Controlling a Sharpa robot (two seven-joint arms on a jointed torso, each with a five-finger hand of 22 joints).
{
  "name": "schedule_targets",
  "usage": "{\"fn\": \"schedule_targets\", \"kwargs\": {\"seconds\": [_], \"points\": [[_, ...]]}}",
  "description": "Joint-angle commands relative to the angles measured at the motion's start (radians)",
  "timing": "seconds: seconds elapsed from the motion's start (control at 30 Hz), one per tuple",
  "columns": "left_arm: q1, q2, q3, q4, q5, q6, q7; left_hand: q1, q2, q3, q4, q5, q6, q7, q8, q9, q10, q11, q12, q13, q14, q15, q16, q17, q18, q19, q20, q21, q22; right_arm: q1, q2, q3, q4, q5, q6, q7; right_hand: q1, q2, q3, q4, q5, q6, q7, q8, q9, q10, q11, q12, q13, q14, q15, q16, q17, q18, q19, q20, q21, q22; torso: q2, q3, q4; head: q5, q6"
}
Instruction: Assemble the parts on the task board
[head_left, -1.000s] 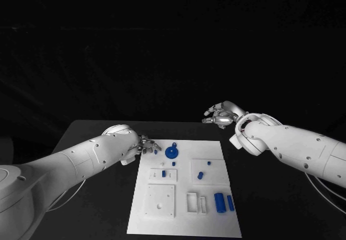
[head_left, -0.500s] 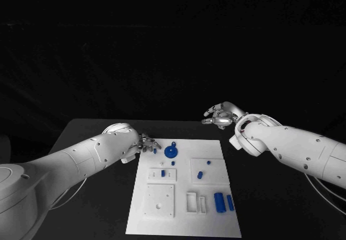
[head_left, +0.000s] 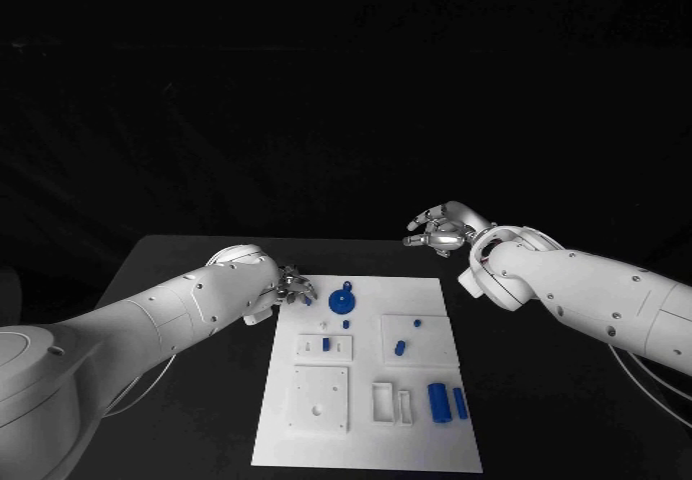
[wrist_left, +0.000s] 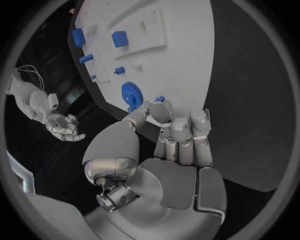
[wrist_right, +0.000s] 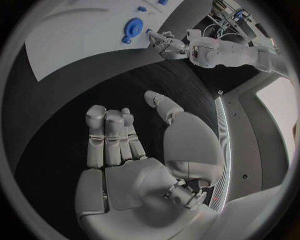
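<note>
The left robot hand (head_left: 293, 288) is closing around a small blue part (wrist_left: 159, 99) at the task board (head_left: 433, 440)'s far left corner, just beside the blue gear (head_left: 343, 300) (grasping it seems the current step). The right robot hand (head_left: 441, 229) hovers empty, fingers apart, beyond the far edge. Next: close the fingers on the part.

White task board (head_left: 368, 440) lies flat at lower centre; blue gear part (head_left: 343, 301) near its upper-left corner.

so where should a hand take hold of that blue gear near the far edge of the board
Probably by the toothed rim of the blue gear, coming straight down from above. It lies flat on the task board, so only its top and edge are exposed. The left hand is beside it; a small blue part sits at its fingertips.
</note>
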Motion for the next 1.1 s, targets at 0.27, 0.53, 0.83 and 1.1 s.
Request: {"fn": "schedule_targets", "kwargs": {"seconds": [0.27, 0.53, 0.83, 1.1], "points": [[-0.01, 0.001, -0.004, -0.006, 0.001, 0.047, -0.007, 0.02, -0.002, 0.024, 0.003, -0.002, 0.032, -0.005, 0.015, 0.002, 0.005, -0.014, 0.006, -0.004, 0.004, -0.01, 0.007, -0.001, 0.017, 0.0, -0.074, 0.006, -0.002, 0.0, 0.003, 0.001, -0.002, -0.001, 0.003, 0.005, -0.011, 0.002, -0.005, 0.001, -0.006, -0.001, 0.01, 0.0, -0.001, -0.008, -0.002, 0.006, -0.001, -0.008, 0.001, 0.005, -0.001, 0.099, 0.005, 0.0, -0.006, 0.016, 0.001, 0.0006, 0.0006, 0.001, -0.002], [-0.01, 0.001, -0.004, -0.007, 0.021, 0.023, 0.002, 0.033, 0.022, 0.037, -0.002, -0.002, 0.067, -0.015, 0.032, 0.005, 0.008, -0.023, 0.006, -0.007, 0.006, -0.018, 0.01, 0.001, 0.016, 0.002, -0.076, 0.007, -0.003, 0.0, 0.006, 0.001, -0.004, -0.001, 0.003, 0.006, -0.012, 0.002, -0.005, 0.002, -0.006, -0.001, 0.01, 0.0, -0.001, -0.008, -0.002, 0.006, -0.002, -0.008, 0.001, 0.005, -0.001, 0.099, 0.005, 0.0, -0.006, 0.016, 0.0, 0.0003, 0.0002, 0.003, -0.005], [-0.01, -0.035, 0.001, 0.038, 0.066, -0.04, 0.014, 0.056, 0.052, 0.048, -0.034, 0.001, 0.141, -0.041, 0.083, 0.028, 0.008, -0.048, 0.004, -0.013, 0.01, -0.042, 0.014, 0.001, 0.015, 0.007, -0.079, 0.011, -0.003, 0.0, 0.002, 0.001, -0.003, -0.001, 0.003, 0.006, -0.015, 0.003, -0.005, 0.004, -0.006, -0.001, 0.01, 0.0, -0.001, -0.008, -0.002, 0.007, -0.003, -0.008, 0.001, 0.005, -0.002, 0.099, 0.005, 0.0, -0.007, 0.016, -0.002, 0.0011, 0.0019, 0.004, -0.005], [-0.004, -0.111, 0.003, 0.15, 0.099, -0.104, 0.017, 0.068, 0.05, 0.064, -0.047, 0.014, 0.157, -0.049, 0.104, 0.037, 0.009, -0.057, 0.004, -0.016, 0.015, -0.05, 0.013, -0.002, 0.014, 0.011, -0.081, 0.011, -0.005, 0.0, -0.008, 0.001, 0.0, 0.001, 0.003, 0.005, -0.016, 0.003, -0.006, 0.006, -0.005, -0.001, 0.01, 0.0, -0.002, -0.009, -0.002, 0.007, -0.003, -0.009, 0.001, 0.005, -0.002, 0.099, 0.005, 0.0, -0.007, 0.016, -0.003, 0.0007, 0.0057, 0.003, -0.003]]}}
